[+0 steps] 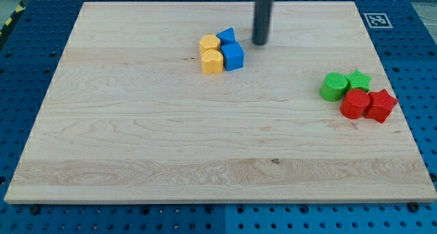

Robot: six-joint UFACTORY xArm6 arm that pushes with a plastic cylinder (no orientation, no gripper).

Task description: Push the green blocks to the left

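Wooden board (136,138) on a blue pegboard surface (27,63); a black-and-white marker tag (377,20) sits just off the board's top right corner.

My tip (260,43) stands on the board near its top edge, a little right of centre; the rod rises out of the view's top; no jaws on this rig, only the bare rod, and it holds nothing; the tip touches no block.

Just left of my tip, a tight cluster of four: a blue wedge-like block (227,36) at the top right, a blue cube-like block (233,56) below it, a yellow hexagonal block (209,43) at the top left, a yellow rounded block (212,61) below that; all four pressed together; the nearest blue block is close to the tip but apart from it.

The green blocks lie near the board's right edge, about mid-height, well apart from my tip: a green cylinder (334,86) and a green star (358,80) touching side by side; directly below them, touching, a red cylinder (355,103) and a red star (381,105).
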